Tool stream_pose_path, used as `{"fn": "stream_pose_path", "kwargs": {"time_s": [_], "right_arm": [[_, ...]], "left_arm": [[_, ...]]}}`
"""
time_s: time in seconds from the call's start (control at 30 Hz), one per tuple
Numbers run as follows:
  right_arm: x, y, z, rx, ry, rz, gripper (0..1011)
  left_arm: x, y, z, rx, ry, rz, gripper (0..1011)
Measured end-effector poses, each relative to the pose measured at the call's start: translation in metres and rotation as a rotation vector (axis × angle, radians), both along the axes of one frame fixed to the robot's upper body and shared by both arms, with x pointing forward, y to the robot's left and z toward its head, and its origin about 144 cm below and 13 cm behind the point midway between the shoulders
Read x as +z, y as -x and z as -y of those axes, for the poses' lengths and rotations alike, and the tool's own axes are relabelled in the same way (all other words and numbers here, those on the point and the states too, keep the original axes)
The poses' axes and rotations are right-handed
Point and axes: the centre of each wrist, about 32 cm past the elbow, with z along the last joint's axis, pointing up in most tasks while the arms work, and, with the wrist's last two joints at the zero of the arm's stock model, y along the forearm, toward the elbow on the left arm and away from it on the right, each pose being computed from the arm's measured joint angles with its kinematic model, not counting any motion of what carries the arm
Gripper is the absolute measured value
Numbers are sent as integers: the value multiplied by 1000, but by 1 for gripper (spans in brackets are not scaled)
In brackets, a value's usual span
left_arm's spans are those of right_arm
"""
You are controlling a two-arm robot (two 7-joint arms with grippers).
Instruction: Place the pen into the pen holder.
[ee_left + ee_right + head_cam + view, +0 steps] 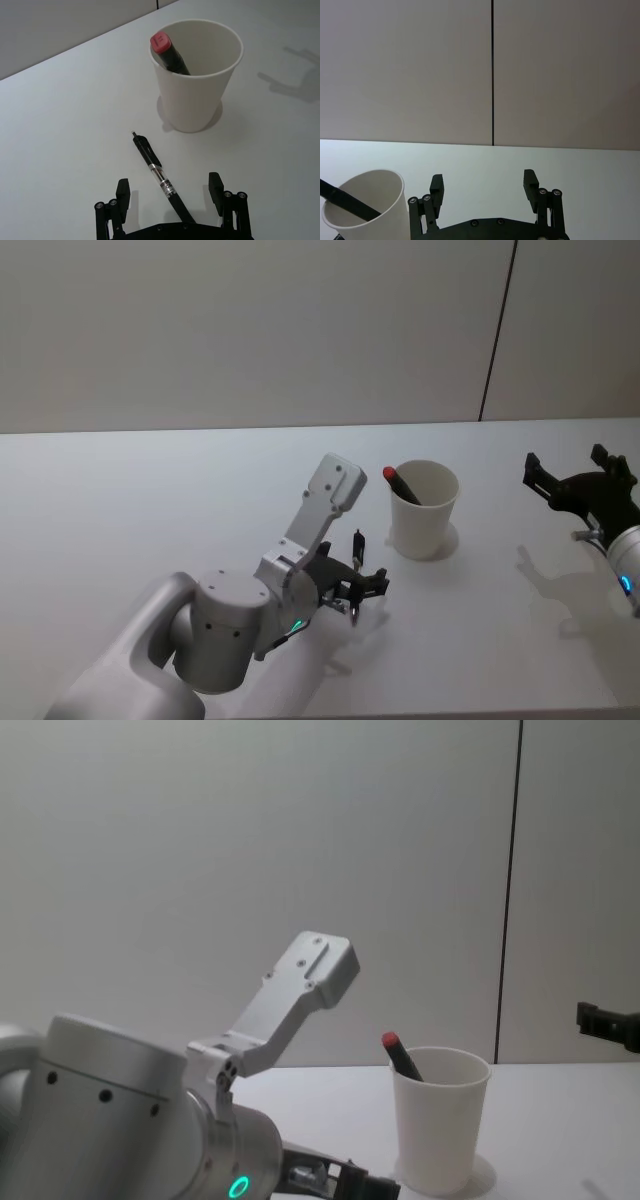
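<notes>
A black pen [156,171] with a clear middle section lies flat on the white table, its clicker end pointing toward the pen holder [195,85]. The holder is a white paper cup [423,510] standing upright [440,1132]. My left gripper [169,189] is open just above the table, its fingers either side of the pen's front half without touching it. In the head view the left gripper [356,587] sits in front and to the left of the cup, with the pen [357,542] poking out beyond it. My right gripper [565,485] hovers open to the right of the cup, holding nothing [483,181].
A dark marker with a red cap [169,52] leans inside the cup against its left rim [401,483]. A grey wall with a dark vertical seam [497,330] stands behind the table. Bare white tabletop [150,500] spreads all around.
</notes>
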Motion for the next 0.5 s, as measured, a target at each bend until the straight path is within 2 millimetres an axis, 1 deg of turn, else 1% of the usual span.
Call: {"fn": "stream_pose_path", "kwargs": {"time_s": [0.5], "right_arm": [[0,0,0,0,0,0,1002]], "left_arm": [[-6,-1,3,-18,-72,-22,1000]]}}
